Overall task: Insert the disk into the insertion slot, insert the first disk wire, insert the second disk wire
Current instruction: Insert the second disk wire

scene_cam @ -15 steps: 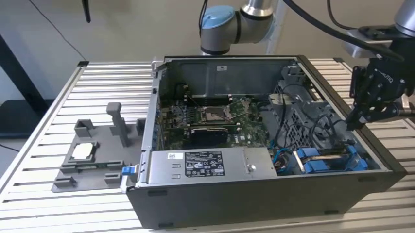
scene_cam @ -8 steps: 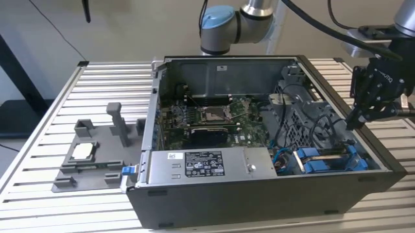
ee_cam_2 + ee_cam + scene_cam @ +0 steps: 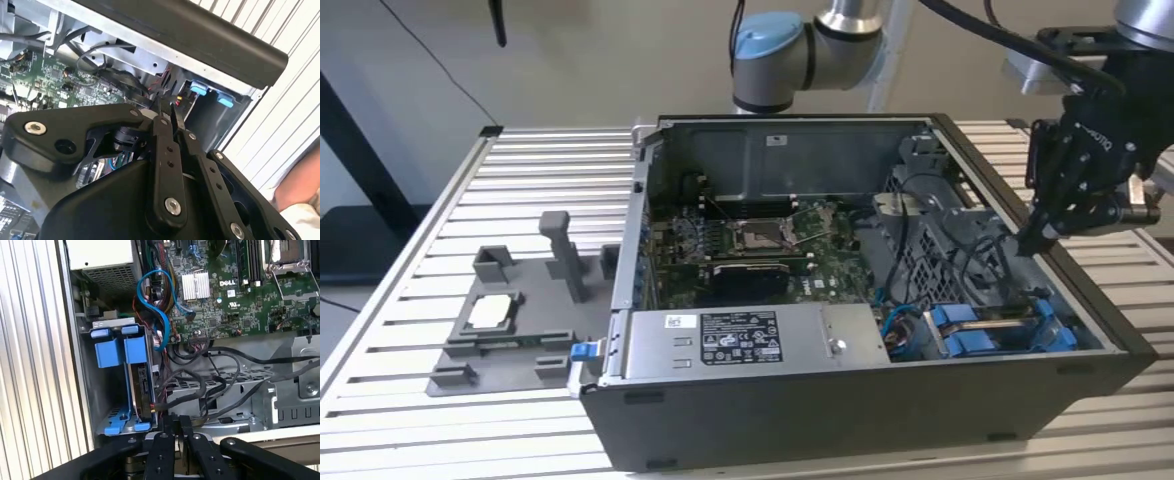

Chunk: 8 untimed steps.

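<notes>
The disk (image 3: 994,330) sits in its bright blue carrier (image 3: 121,351) inside the insertion slot (image 3: 95,390), at the near corner of the open computer case on the exterior view's right. In the first wrist view the disk is seen edge-on (image 3: 138,390). My gripper (image 3: 1031,240) hangs over the case's right wall, just beyond the disk, with its black fingers pressed together (image 3: 175,424) (image 3: 167,106). A bundle of black wires (image 3: 210,385) with red and yellow leads (image 3: 154,407) ends at the disk's edge close to the fingertips. Whether the fingers pinch a wire I cannot tell.
A blue data cable (image 3: 155,300) loops beside the motherboard (image 3: 747,240). The labelled power supply box (image 3: 734,340) fills the left part of the case's front. A grey fixture (image 3: 507,320) lies on the slatted table on the exterior view's left. A person's arm (image 3: 300,185) is beside the case.
</notes>
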{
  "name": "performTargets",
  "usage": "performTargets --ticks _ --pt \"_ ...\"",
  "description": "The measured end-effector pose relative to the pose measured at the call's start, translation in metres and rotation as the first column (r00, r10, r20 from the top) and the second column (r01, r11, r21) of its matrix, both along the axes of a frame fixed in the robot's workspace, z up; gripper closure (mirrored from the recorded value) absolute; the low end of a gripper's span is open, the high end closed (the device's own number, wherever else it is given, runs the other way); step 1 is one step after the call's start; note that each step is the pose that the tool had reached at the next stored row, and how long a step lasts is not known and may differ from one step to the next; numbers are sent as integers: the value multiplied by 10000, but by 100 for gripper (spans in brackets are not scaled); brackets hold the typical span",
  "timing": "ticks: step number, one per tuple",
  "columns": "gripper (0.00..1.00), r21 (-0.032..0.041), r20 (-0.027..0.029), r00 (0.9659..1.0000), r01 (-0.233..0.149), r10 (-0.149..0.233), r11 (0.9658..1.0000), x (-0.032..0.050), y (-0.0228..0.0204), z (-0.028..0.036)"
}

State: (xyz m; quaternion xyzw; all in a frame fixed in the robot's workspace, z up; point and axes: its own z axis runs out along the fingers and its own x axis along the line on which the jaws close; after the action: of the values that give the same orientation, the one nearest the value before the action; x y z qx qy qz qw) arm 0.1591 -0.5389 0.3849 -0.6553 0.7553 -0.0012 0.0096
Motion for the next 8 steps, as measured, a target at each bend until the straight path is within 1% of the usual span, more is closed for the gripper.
performTargets --ticks 3,7,8 --pt "84 3 4 10000 0 0 10000 -71 0 24" --pt "84 2 10 10000 3 -3 10000 -195 0 28" --pt "84 2 69 10000 6 -6 10000 -391 0 26"
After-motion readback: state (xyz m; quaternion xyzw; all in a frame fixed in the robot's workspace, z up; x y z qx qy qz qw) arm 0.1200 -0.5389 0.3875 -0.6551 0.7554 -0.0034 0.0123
